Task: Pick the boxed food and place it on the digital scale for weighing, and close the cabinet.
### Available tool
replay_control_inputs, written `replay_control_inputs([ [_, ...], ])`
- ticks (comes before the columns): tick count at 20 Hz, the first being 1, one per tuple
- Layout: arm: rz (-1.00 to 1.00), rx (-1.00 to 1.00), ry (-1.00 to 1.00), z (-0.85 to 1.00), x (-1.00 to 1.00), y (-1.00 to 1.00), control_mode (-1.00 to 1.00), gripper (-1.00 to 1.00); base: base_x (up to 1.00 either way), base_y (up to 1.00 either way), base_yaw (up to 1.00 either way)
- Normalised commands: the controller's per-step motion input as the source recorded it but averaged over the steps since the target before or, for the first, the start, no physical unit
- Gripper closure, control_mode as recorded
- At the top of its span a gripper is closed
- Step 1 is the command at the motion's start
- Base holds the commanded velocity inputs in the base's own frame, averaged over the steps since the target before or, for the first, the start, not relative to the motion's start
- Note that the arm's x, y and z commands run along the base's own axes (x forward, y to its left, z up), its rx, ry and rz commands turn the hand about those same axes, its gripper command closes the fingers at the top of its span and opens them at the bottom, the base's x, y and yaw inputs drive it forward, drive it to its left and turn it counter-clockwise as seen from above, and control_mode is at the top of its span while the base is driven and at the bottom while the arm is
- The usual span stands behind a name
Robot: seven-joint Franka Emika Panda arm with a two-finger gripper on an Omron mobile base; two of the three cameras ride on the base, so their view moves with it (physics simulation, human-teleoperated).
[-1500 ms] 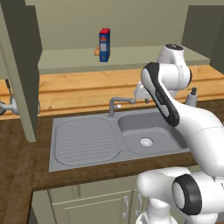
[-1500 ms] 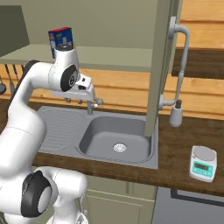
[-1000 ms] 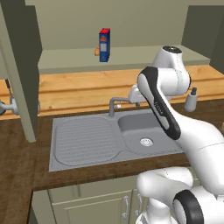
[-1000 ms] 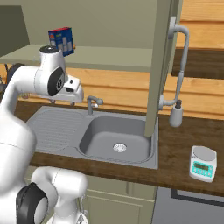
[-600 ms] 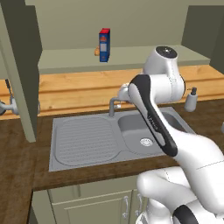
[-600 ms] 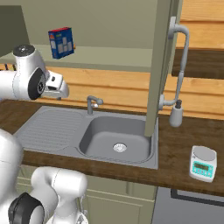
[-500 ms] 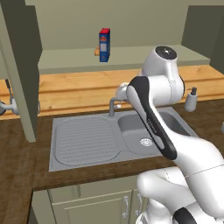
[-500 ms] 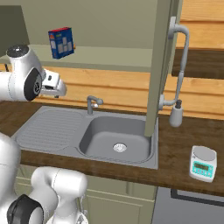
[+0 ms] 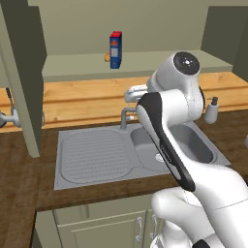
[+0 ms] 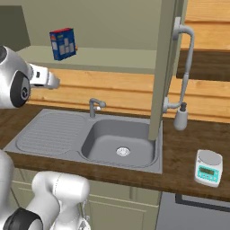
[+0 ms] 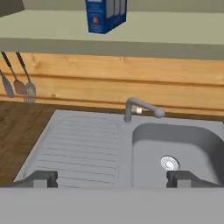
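Below you lies a dark wooden counter [image 10: 179,157] with a grey sink [image 10: 90,134] set into it: ribbed draining board on one side, basin with a round drain on the other, and a short faucet [image 10: 95,107] behind. The basin holds nothing. A digital scale [image 10: 209,167] sits on the counter well apart from the sink, past the cabinet door's long handle and a soap dispenser. Your cabinet [image 9: 135,63] stands open, its door [image 10: 164,67] edge-on between the sink and the scale. The boxed food [image 9: 115,50] stands upright on the cabinet shelf, long axis vertical, with a small orange-brown lump [image 9: 107,57] just beside it. Utensils [image 11: 19,81] hang on the wooden wall. Your gripper [image 11: 112,179] has its fingers spread wide and holds nothing, over the sink.
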Motion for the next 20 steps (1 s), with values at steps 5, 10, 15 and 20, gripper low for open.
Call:
replay_control_inputs([
  [5,0.0,0.0,-0.21,0.37,-0.02,0.05,-1.0,-1.0,0.0,0.0,0.0],
  [10,0.0,0.0,-0.17,0.42,0.0,0.1,-1.0,-1.0,0.0,0.0,0.0],
  [15,0.0,0.0,-0.17,0.44,0.0,0.03,-1.0,-1.0,0.0,0.0,0.0],
  [20,0.0,0.0,-0.18,0.43,0.0,0.0,-1.0,-1.0,0.0,0.0,0.0],
])
